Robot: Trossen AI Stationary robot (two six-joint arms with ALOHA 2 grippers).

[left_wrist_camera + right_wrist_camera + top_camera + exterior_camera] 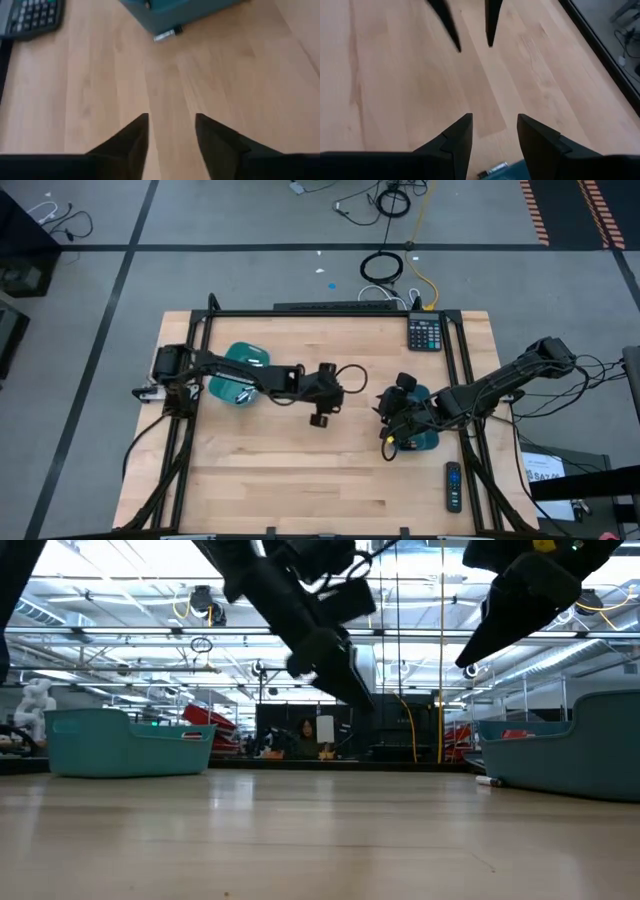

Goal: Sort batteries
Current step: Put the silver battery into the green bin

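One small silvery battery (167, 34) lies on the wood beside the right teal tray (185, 12); it also shows in the low view as a battery (487, 780) next to that tray (570, 755), and in the right wrist view as a battery (492, 170). Other batteries show in both trays. The left teal tray (238, 375) sits at the table's left. My left gripper (171, 117) hovers open over bare wood at the table's middle (322, 395). My right gripper (494, 117) is open above the right tray's left edge (395, 415), facing the left gripper's fingers (452, 25).
A black calculator (425, 332) lies at the far right of the table, and a black remote control (453, 485) at the near right. Black frame rails (190, 410) run along both sides. Bare wood (300, 470) stretches across the near half.
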